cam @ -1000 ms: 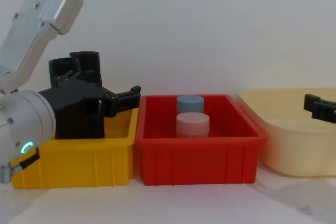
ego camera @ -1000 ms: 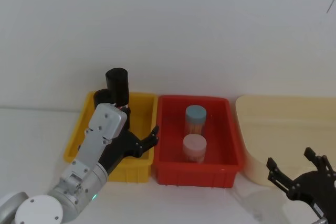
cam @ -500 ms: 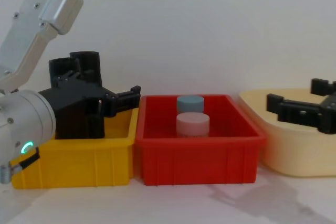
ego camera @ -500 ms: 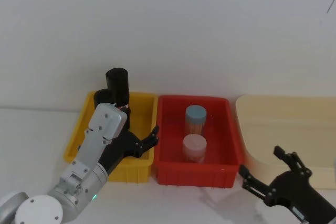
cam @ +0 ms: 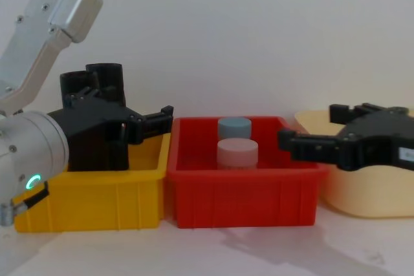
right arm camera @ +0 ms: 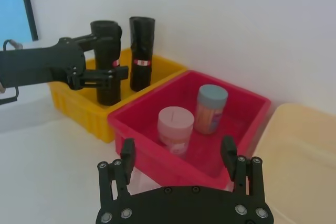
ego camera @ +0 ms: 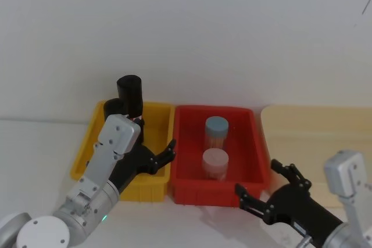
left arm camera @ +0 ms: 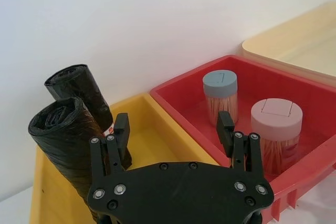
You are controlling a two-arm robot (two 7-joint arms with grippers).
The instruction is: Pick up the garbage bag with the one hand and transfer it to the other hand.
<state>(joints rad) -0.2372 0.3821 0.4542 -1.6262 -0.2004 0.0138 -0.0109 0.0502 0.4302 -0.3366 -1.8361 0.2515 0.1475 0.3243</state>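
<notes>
- A plain white wall runs behind everything, evenly lit.
- The worktop is white and carries soft grey shadows.
- In the right wrist view, a blue panel with a dark edge meets the wall.

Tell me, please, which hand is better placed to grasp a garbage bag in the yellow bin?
Left. The left hand is open over the yellow bin, beside the nearer garbage bag; the right hand, also open, hovers before the red bin, away from the bags.
</notes>
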